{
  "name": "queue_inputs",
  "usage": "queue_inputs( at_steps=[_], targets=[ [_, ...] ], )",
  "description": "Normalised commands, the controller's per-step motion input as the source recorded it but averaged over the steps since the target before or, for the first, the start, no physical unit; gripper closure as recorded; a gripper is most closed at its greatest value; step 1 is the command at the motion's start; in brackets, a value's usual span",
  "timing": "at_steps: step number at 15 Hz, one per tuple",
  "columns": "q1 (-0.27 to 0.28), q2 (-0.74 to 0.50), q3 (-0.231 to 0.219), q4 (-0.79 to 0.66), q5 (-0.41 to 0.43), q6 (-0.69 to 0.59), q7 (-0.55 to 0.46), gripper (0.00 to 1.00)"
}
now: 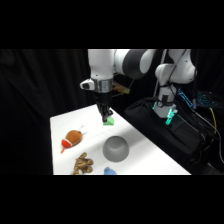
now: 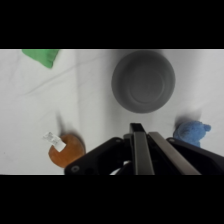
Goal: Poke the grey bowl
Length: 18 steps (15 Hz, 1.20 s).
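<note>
The grey bowl (image 1: 116, 148) is a matte dark-grey rounded shape on the white table (image 1: 145, 155), near its front. In the wrist view the grey bowl (image 2: 144, 81) lies ahead of the fingertips with a strip of bare table between. My gripper (image 1: 105, 114) hangs farther back, high above the table, well short of the bowl. Its two fingers stand together, so the gripper (image 2: 142, 131) is shut with nothing in it.
An orange-brown plush toy (image 1: 72, 138) lies left of the bowl, plush toy (image 2: 66, 149) in the wrist view too. A brown lumpy toy (image 1: 83, 164) and a blue toy (image 1: 110, 171) sit at the front edge. Black cloth flanks the table's right side.
</note>
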Motion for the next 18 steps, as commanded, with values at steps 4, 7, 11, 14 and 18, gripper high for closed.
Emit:
queue_inputs(
  at_steps=[4, 7, 11, 14, 18],
  targets=[
    [0.066, -0.03, 0.033, -0.25, -0.020, 0.31, 0.07, 1.00],
    [0.039, 0.05, 0.011, -0.23, -0.010, 0.45, 0.04, 1.00],
    [0.036, 0.12, -0.014, -0.14, -0.029, 0.40, 0.04, 1.00],
    [0.060, 0.12, -0.002, -0.07, -0.004, 0.32, 0.02, 1.00],
    [0.076, 0.15, -0.005, -0.01, -0.017, 0.27, 0.03, 1.00]
  ],
)
